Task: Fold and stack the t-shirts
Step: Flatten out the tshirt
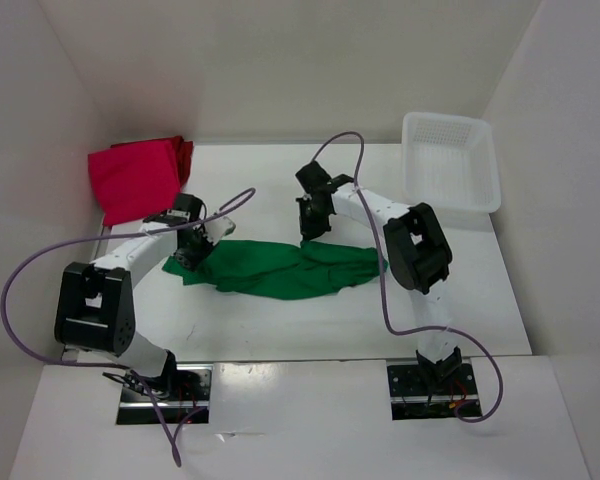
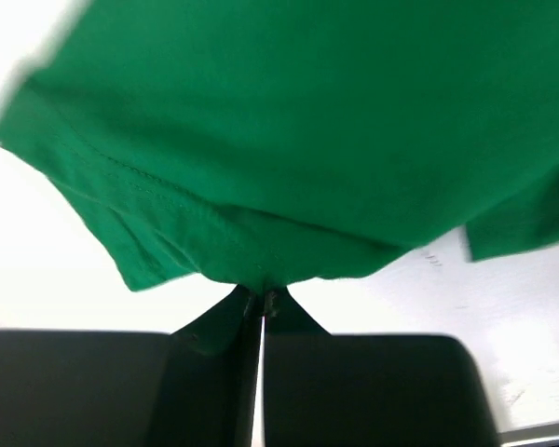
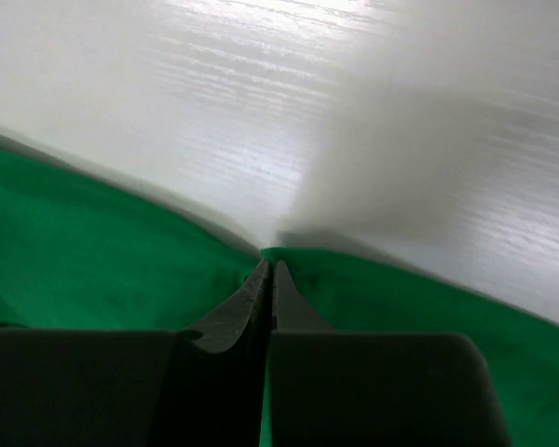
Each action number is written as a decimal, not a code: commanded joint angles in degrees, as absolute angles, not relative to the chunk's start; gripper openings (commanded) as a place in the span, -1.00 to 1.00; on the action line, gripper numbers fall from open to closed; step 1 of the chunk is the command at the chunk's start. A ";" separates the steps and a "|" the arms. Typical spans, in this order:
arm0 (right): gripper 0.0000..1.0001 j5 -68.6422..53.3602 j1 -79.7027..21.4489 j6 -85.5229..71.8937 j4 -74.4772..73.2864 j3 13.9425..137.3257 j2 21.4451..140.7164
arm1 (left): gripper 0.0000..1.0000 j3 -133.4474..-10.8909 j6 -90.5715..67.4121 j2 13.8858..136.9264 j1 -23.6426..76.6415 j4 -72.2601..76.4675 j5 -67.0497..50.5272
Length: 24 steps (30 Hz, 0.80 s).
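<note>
Where its stitched hem bunches into a point, the green t-shirt (image 2: 289, 121) is pinched between the closed fingers of the left gripper (image 2: 263, 296). The right gripper (image 3: 268, 272) is likewise clamped shut on a far edge of the same shirt, near its middle, with bare table (image 3: 354, 102) lying beyond the cloth. Seen from above, the shirt is spread in a long crumpled band across the middle of the table, and its left end is held by the left gripper. Open table is seen both in front of the band and behind it. The crimson t-shirt (image 1: 130, 180) is laid at the far left corner against the white wall (image 1: 30, 150), well apart from the green one, with a dark red t-shirt (image 1: 185, 152) showing at its right edge. The white basket (image 1: 458, 205) is set at the far right corner. A small dark mark (image 2: 430, 256) on the table is too blurred to be read.
</note>
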State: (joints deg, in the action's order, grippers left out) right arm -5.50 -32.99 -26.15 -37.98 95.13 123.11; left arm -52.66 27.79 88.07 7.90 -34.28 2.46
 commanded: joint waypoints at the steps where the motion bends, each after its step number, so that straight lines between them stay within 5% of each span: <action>1: -1.00 -2.38 -32.52 -25.14 -41.55 98.94 115.15 | -0.99 -59.13 26.19 83.51 7.56 -36.30 -6.40; 8: -1.00 6.22 -28.31 -20.40 -53.32 122.65 110.92 | -0.99 -80.10 28.21 80.86 5.28 -40.60 -3.61; 12: -1.00 13.17 -24.18 -18.90 -66.69 164.20 119.14 | -0.99 -95.95 27.69 81.74 1.33 -39.03 -0.79; 19: -1.00 14.06 -20.21 -19.69 -64.95 164.90 111.20 | -0.99 -107.67 26.63 82.35 -1.49 -38.66 -0.26; 24: -1.00 18.10 -23.55 -18.54 -67.14 143.39 102.23 | -0.99 -98.04 30.22 81.83 -0.18 -43.85 -3.16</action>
State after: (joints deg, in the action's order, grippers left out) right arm 14.66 -21.41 -19.99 -60.38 153.10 101.45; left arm -104.07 27.68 81.08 -1.10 -38.28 -1.85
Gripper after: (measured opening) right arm 0.004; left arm 0.010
